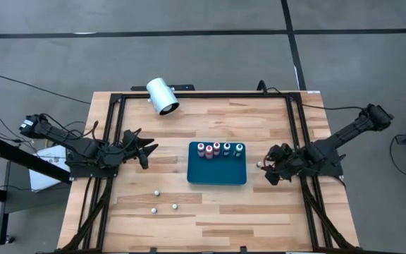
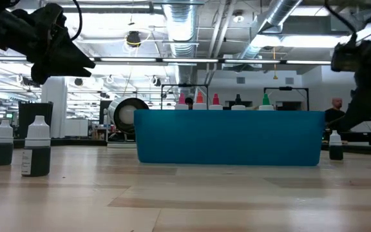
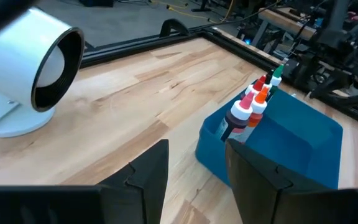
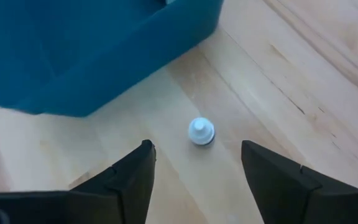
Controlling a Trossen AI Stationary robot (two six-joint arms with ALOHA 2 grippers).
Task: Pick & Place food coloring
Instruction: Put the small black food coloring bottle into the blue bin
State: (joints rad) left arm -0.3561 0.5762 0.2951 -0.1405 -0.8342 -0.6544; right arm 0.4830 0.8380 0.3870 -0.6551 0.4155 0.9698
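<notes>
Several food coloring bottles (image 1: 219, 149) stand upright along the far side of the blue tray (image 1: 217, 176). Three more (image 1: 156, 192) stand on the wood near the table's front left. Another bottle (image 4: 200, 132), white cap up, stands on the table just right of the tray. My right gripper (image 4: 197, 149) hovers open above it, pointing steeply down, with the bottle just ahead of its fingertips and untouched. My left gripper (image 3: 194, 155) is open and empty, left of the tray and above the table, facing the tray (image 3: 272, 137).
A large white cylinder (image 1: 162, 96) sits tilted on a round white base at the table's far left, its open end toward my left gripper. A black frame (image 1: 203, 95) runs round the table's edges. Bare wood lies in front of the tray.
</notes>
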